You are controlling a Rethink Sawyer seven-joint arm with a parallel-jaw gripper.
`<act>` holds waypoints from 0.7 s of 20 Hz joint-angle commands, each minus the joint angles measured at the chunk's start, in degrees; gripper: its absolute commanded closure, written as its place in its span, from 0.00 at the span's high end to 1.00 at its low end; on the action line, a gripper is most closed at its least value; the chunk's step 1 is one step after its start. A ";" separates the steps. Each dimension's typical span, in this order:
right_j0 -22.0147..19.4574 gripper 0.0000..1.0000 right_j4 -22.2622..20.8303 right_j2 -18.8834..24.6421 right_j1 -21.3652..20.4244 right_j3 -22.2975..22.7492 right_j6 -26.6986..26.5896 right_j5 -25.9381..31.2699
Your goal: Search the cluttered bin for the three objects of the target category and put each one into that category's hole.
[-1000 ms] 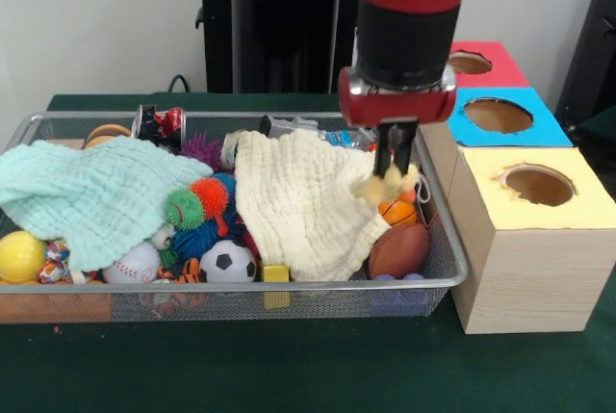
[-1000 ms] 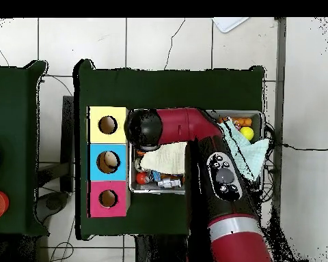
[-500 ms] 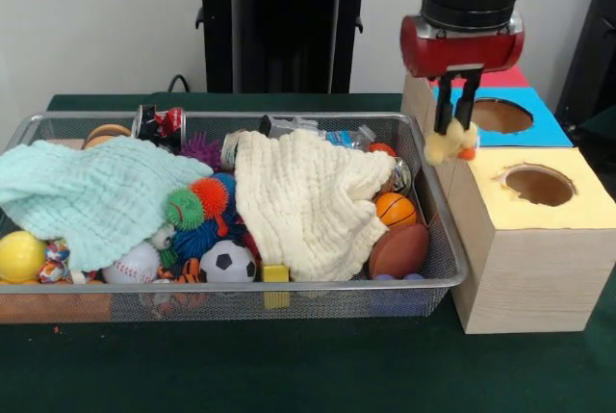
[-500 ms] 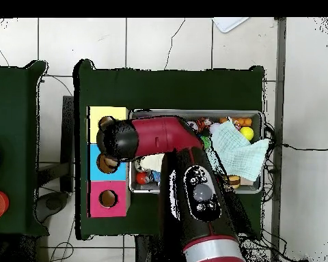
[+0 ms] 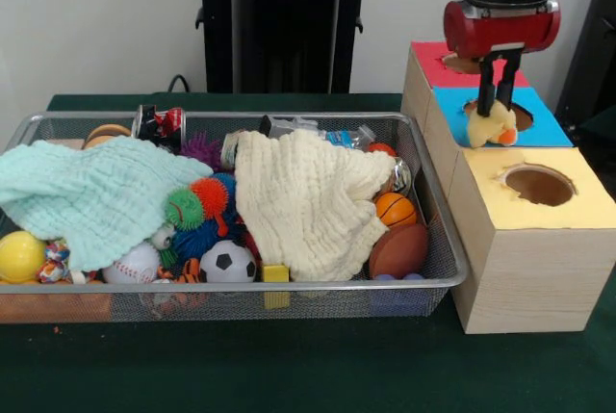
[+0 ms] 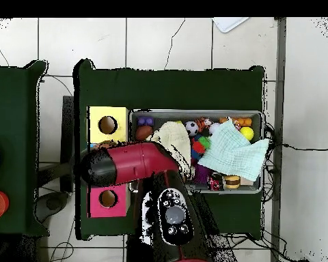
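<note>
Pincer [image 5: 499,105] grips yellow duck [image 5: 491,127]; hidden overhead

A plain pale wall [image 5: 96,18] behind the dark green table [image 5: 289,365]; white tiled floor [image 6: 167,41] around

The toy duck [image 5: 491,128] is held in the gripper [image 5: 500,105] over the middle hole [image 5: 499,116]; the bin [image 5: 438,203] lies to its left
</note>
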 commanded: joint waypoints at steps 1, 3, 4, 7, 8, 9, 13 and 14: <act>4.12 0.00 2.95 -2.23 0.24 16.11 14.59 1.55; 3.98 0.00 4.21 -1.71 -1.30 17.84 13.38 1.39; 4.12 0.00 4.53 -1.81 -2.29 18.90 12.93 1.41; 4.75 0.00 4.81 -3.11 -5.75 23.20 12.31 1.53; 5.37 0.00 4.22 -4.30 -6.72 24.35 12.36 1.25; 5.49 0.00 3.70 -5.08 -7.76 25.74 11.86 1.30; 4.46 0.00 4.00 -6.11 -12.70 32.48 10.48 0.04; 4.00 0.00 4.05 -5.95 -13.22 33.66 10.13 -0.78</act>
